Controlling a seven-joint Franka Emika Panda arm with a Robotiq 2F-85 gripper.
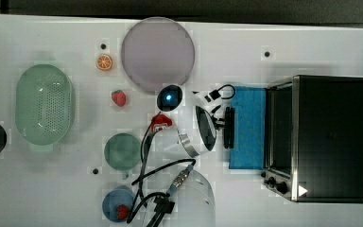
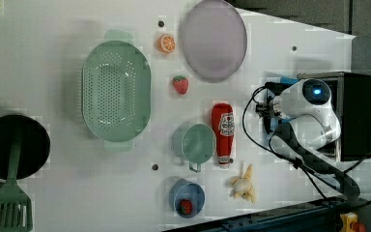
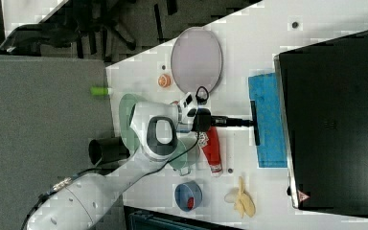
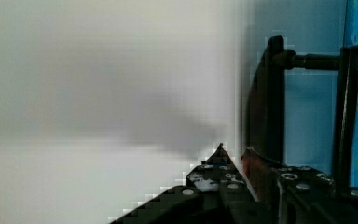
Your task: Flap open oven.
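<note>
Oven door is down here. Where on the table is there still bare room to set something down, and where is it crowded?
Bare: the strip between the plate and the oven, and the top view's left-hand corners around the colander. Crowded: the middle, where the arm, cables, cup, bowl and ketchup cluster. The open door with the gripper on its handle fills the oven's front.

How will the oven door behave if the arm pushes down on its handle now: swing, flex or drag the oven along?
The door already lies flat open, so it has probably little swing left. The oven looks big and boxy, so probably heavy enough to stay. The bar handle looks rigid, with the gripper closed on it; I expect little flex.
</note>
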